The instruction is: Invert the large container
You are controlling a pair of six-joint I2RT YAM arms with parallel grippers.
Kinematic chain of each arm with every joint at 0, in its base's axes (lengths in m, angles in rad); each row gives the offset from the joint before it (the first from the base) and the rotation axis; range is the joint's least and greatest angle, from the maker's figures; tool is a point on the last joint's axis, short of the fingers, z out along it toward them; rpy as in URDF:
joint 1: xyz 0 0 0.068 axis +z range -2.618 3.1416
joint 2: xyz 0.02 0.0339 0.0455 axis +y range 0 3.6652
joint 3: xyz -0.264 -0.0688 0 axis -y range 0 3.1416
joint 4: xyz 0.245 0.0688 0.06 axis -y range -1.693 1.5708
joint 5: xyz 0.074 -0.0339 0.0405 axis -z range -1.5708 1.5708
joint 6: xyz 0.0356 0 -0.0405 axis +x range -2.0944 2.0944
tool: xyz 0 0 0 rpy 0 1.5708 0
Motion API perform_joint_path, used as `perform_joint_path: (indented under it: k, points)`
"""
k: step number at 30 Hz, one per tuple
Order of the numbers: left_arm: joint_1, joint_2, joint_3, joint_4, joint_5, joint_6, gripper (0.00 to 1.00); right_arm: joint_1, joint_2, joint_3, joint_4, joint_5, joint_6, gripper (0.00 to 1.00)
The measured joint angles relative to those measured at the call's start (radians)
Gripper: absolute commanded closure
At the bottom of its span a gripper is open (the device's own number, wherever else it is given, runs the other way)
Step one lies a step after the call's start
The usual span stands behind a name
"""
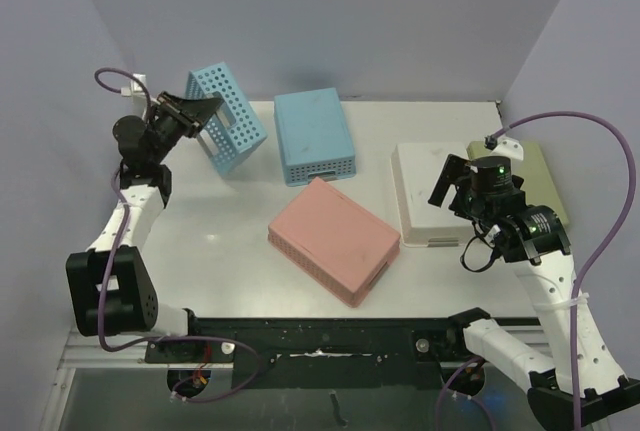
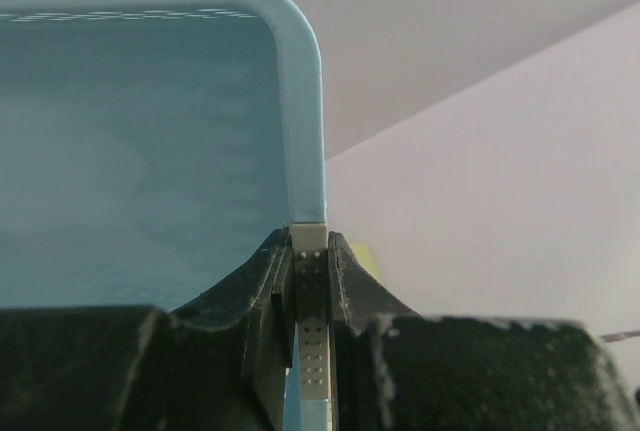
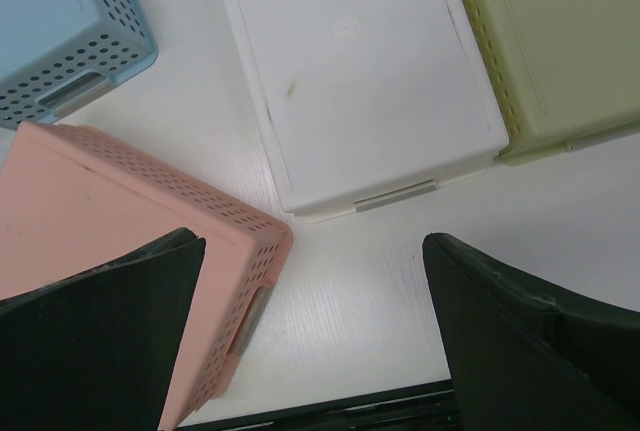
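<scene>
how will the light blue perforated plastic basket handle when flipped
Likely light: the light blue perforated basket is thin-walled, full of holes. Probably stiff, holding shape though the left gripper pinches one rim only. Gripped off-centre, it may pivot.

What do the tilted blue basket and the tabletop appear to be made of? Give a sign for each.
The tilted blue basket looks like matte moulded plastic: uniform colour, rounded rim, regular holes. The tabletop may be white-painted or laminated wood: faint grain streaks.

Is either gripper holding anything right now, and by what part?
Left gripper is shut on the tilted blue basket, pinching its side wall at the rim. Right gripper is open and holds nothing.
</scene>
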Motion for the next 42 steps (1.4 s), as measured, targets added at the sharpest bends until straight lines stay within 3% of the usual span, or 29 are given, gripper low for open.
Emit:
perform_joint_path:
  k: [7,10,14,19,30,31,34,37,42]
  points:
    - [0.084,0.094,-0.179,0.706,0.026,-0.355,1.00,0.000,-0.001,0.000,-0.002,0.000,0.001,0.02]
    - [0.106,0.199,-0.206,0.897,0.021,-0.497,1.00,0.000,-0.001,0.000,-0.002,-0.001,0.001,0.02]
    - [0.111,0.285,-0.241,0.978,0.019,-0.605,1.00,0.000,-0.001,0.000,-0.002,-0.001,0.001,0.02]
    - [0.113,0.286,-0.275,1.056,0.026,-0.632,1.00,0.000,-0.001,0.000,-0.002,-0.001,0.001,0.02]
    - [0.181,0.281,-0.374,1.081,-0.001,-0.687,1.00,0.000,-0.001,0.000,-0.002,-0.001,0.001,0.02]
    - [0.199,0.278,-0.397,1.081,0.002,-0.703,0.94,0.000,-0.001,0.000,-0.002,-0.001,0.001,0.03]
    - [0.272,0.255,-0.480,1.080,0.011,-0.745,0.59,0.000,-0.003,-0.005,-0.002,-0.001,0.000,0.03]
    - [0.335,0.223,-0.563,1.080,0.046,-0.760,0.34,0.000,-0.004,-0.016,-0.001,-0.003,-0.001,0.02]
    - [0.370,0.154,-0.695,1.073,0.116,-0.765,0.30,0.000,0.005,-0.021,0.002,-0.012,-0.003,0.02]
